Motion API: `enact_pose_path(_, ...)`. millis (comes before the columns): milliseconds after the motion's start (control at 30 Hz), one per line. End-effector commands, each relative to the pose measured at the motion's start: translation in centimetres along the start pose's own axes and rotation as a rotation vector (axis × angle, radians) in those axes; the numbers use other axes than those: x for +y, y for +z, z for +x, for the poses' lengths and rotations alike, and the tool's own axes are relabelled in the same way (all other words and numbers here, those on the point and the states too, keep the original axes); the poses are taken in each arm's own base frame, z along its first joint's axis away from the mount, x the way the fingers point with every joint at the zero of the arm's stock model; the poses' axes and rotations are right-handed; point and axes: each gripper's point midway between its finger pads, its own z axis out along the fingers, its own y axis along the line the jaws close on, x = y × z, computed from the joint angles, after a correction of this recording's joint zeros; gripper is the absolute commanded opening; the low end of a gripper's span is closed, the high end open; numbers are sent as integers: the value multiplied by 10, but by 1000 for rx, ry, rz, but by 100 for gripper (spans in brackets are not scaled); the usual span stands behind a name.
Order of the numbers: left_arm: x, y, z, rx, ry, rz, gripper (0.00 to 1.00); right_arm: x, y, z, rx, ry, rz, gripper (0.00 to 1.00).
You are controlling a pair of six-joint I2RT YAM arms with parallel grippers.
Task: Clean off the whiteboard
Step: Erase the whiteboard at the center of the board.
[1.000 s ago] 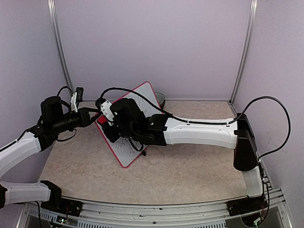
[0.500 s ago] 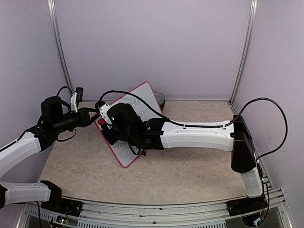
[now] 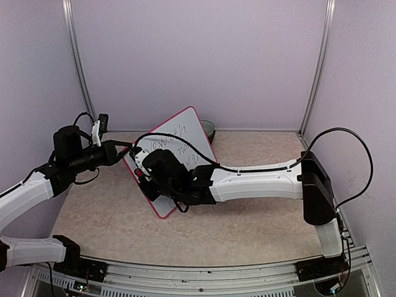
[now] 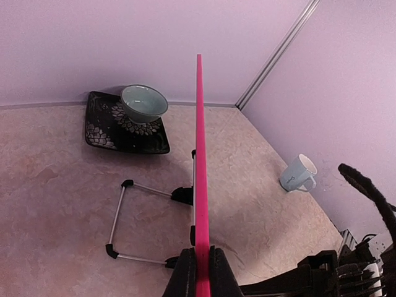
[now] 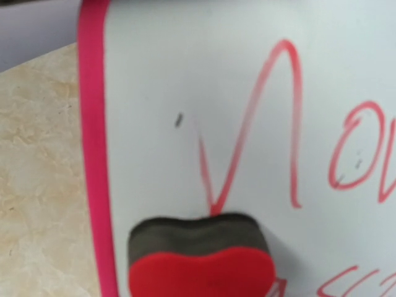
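The whiteboard [image 3: 179,139] stood tilted on the surface [image 3: 247,216], left of centre, its long axis running from the near left up toward the back wall. The left gripper [image 4: 199,272] was closed on the board's pink frame, pinching the left edge, which the wrist camera saw as a thin upright line.

The right arm reached across to the board's face. The right gripper [image 3: 147,173] carried a red eraser [image 5: 201,260] with a dark felt pad. Its fingers were out of frame, but the block's pinched waist suggested a firm hold. The felt touched the board just beside the left frame, partway down the face.

Red handwriting [image 5: 260,124] remained up and to the right of the eraser, its nearest stroke ending at the felt's top edge. The next wipe therefore probably had to travel up and rightward along the board, and the right arm was the nearer one for it.

Behind the board a pale bowl [image 4: 143,103] sat on a black plate [image 4: 102,130] (nothing showed inside it). A white mug [image 4: 298,174] lay well apart, its contents unseen.
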Motion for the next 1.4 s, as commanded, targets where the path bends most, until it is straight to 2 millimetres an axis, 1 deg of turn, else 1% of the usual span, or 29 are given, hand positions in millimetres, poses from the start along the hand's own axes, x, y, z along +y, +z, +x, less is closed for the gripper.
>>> enact_pose_path(0, -6, 1, 0, 1, 5, 27, 0, 6, -6, 6, 28, -13, -25, 29)
enact_pose_path(100, -6, 1, 0, 1, 6, 27, 0, 4, -10, -16, -16, -17, -19, 29)
enact_pose_path(267, -7, 1, 0, 0, 12, 31, 0, -6, -9, -48, -69, -43, 28, 29)
enact_pose_path(433, -7, 1, 1, 4, 14, 33, 0, -17, -3, -64, -83, -49, 37, 29)
enact_pose_path(533, -8, 1, 1, 3, 16, 33, 0, -19, 2, -61, -63, -61, 27, 29)
enact_pose_path(633, -8, 1, 1, 3, 17, 33, 0, -16, 7, -44, -15, -69, -9, 29)
enact_pose_path(767, -8, 1, 0, 2, 17, 35, 0, -12, 8, -18, 46, -70, -45, 29)
enact_pose_path(867, -8, 1, 1, 3, 18, 35, 0, -14, 8, 4, 95, -73, -46, 29)
enact_pose_path(900, -8, 1, 1, 3, 18, 36, 0, -15, 7, 9, 107, -73, -45, 29)
enact_pose_path(1033, -9, 1, 0, 2, 18, 37, 0, -20, 0, 19, 128, -68, -51, 29)
enact_pose_path(1100, -9, 1, 1, 3, 18, 37, 0, -22, -2, 22, 135, -66, -56, 29)
enact_pose_path(1167, -9, 1, 1, 2, 19, 38, 0, -26, -2, 20, 133, -57, -57, 29)
enact_pose_path(1300, -10, 1, 2, 4, 20, 38, 0, -33, 1, 4, 106, -43, -56, 29)
enact_pose_path(1367, -10, 1, 2, 5, 23, 36, 0, -36, 4, -7, 89, -40, -49, 29)
